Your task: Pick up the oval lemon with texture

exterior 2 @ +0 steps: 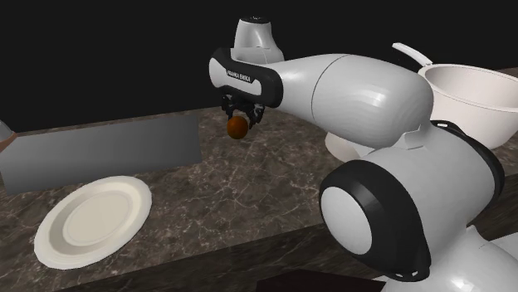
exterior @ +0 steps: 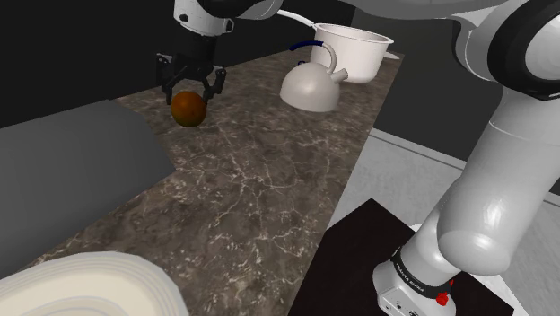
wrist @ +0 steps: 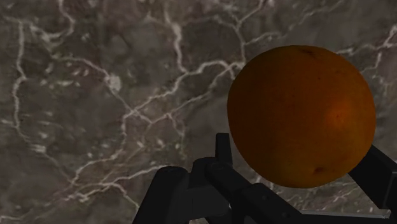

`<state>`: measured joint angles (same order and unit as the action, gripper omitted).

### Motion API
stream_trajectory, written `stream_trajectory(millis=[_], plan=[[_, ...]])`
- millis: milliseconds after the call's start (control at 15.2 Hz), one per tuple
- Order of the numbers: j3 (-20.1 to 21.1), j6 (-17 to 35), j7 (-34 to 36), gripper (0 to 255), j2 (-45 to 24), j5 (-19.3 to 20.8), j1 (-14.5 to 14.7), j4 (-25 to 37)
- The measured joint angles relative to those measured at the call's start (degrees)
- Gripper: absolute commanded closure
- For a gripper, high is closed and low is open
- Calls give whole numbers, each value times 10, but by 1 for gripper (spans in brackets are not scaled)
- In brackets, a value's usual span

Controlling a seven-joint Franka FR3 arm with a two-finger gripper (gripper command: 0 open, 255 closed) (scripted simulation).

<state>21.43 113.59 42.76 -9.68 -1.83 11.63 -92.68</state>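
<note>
The hand [exterior: 190, 95] clasps a round, dimpled orange fruit [exterior: 188, 110] over the veined marble counter [exterior: 260, 184].

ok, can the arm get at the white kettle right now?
Probably not to grasp: the end effector is shut on the orange-brown fruit. The marbled counter between it and the kettle looks free, so reaching seems possible after release.

My arm [exterior 2: 357, 91] covers most of the kettle [exterior 2: 339, 148]; beside the kettle, the bowl [exterior 2: 477, 108] runs off the picture's edge. The orange fruit [wrist: 300, 114] masks part of my gripper [wrist: 280, 181].
</note>
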Motion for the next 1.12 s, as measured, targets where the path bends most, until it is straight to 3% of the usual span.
stream_trajectory(millis=[1122], plan=[[2,-118,12,255,-16,9,7,133]])
